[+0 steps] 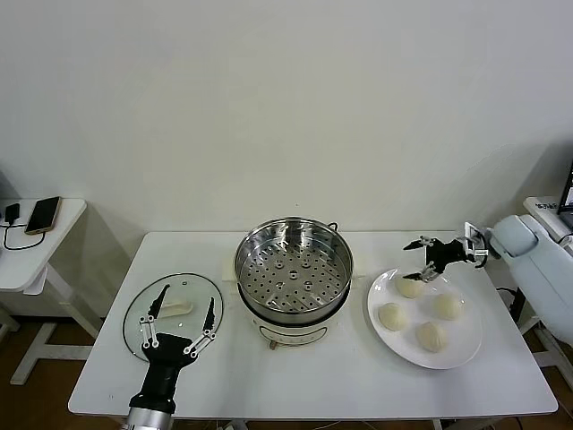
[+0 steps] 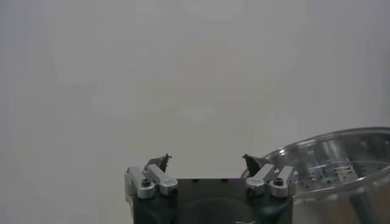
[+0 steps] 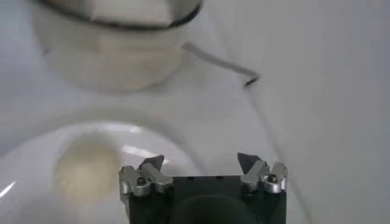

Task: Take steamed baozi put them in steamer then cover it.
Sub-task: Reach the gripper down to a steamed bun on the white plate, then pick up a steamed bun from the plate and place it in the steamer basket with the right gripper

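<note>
My right claw (image 1: 419,260) is out over the far edge of the white plate (image 1: 466,351), fingers spread wide, nothing between them. Right under it, just toward me, sits the nearest bun (image 1: 410,287). From my right wrist I see that same bun (image 3: 85,173) pale and round on the plate (image 3: 24,158), off to one side of my fingertips (image 3: 152,163) and not between them. No contact that I can make out.

Three more buns share the plate: one (image 1: 391,315) on the pot side, one (image 1: 447,305) on the outer side, one (image 1: 431,336) closest to the front edge. All four sit apart from each other.

The steamer (image 1: 293,269) stands mid-table, just left of the plate, uncovered, its holed tray bare. The wrist view catches its steel wall (image 3: 109,55) beyond the plate.

My left claw (image 1: 181,319) hangs over the glass lid (image 1: 143,305), which lies flat on the table (image 1: 313,381) to the left of the steamer, white handle up. Those fingers are spread wide too, gripping nothing; the left wrist view shows the steamer rim (image 2: 341,158) beside the fingertips (image 2: 162,162).

On a side table at far left lies a phone (image 1: 43,215). No writing or brand is readable anywhere.
</note>
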Robot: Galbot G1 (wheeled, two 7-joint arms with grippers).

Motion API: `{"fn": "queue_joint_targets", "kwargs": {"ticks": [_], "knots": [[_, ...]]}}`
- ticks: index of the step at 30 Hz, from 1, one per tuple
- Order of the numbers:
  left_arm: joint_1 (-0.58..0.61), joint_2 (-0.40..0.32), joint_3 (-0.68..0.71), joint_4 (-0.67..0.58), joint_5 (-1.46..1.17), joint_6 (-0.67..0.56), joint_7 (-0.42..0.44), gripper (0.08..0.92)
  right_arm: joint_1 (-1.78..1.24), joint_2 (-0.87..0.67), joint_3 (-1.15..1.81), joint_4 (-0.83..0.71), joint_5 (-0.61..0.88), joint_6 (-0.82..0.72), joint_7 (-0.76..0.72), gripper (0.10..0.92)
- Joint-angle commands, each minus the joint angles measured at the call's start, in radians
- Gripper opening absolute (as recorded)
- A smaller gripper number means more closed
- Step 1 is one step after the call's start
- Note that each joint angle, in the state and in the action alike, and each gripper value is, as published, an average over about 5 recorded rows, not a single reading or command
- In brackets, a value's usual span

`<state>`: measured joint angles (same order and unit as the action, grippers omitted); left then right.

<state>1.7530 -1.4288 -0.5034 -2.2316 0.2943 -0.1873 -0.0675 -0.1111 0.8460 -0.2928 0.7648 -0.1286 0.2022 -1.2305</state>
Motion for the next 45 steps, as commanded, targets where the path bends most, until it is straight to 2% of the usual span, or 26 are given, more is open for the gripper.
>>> {"fn": "queue_joint_targets", "kwargs": {"ticks": [1, 16, 19, 25, 31, 36, 45], "knots": [[0.000, -0.003, -0.002, 0.001, -0.002, -0.002, -0.001, 0.823, 0.123, 0.134, -0.098, -0.179, -0.282, 0.085, -0.099, 0.823], [-0.010, 0.001, -0.004, 0.014, -0.017, 0.002, -0.010, 0.823, 0.087, 0.201, -0.071, -0.236, -0.406, 0.114, -0.017, 0.820], [-0.014, 0.002, -0.005, 0.017, -0.019, 0.004, -0.012, 0.823, 0.085, 0.202, -0.072, -0.231, -0.411, 0.117, -0.004, 0.789], [-0.021, 0.002, -0.006, 0.021, -0.022, 0.009, -0.017, 0.823, 0.086, 0.194, -0.090, -0.192, -0.407, 0.119, -0.009, 0.666], [-0.023, 0.005, -0.008, 0.019, -0.024, 0.012, -0.018, 0.823, 0.126, 0.132, -0.131, -0.025, -0.303, 0.134, -0.042, 0.629], [-0.027, 0.012, -0.007, 0.018, -0.025, 0.014, -0.019, 0.823, 0.250, 0.096, -0.190, 0.176, -0.171, 0.249, -0.062, 0.630], [-0.030, 0.018, 0.003, 0.014, -0.026, 0.017, -0.020, 0.823, 0.503, 0.182, -0.370, 0.374, -0.100, 0.444, -0.072, 0.648]]}}
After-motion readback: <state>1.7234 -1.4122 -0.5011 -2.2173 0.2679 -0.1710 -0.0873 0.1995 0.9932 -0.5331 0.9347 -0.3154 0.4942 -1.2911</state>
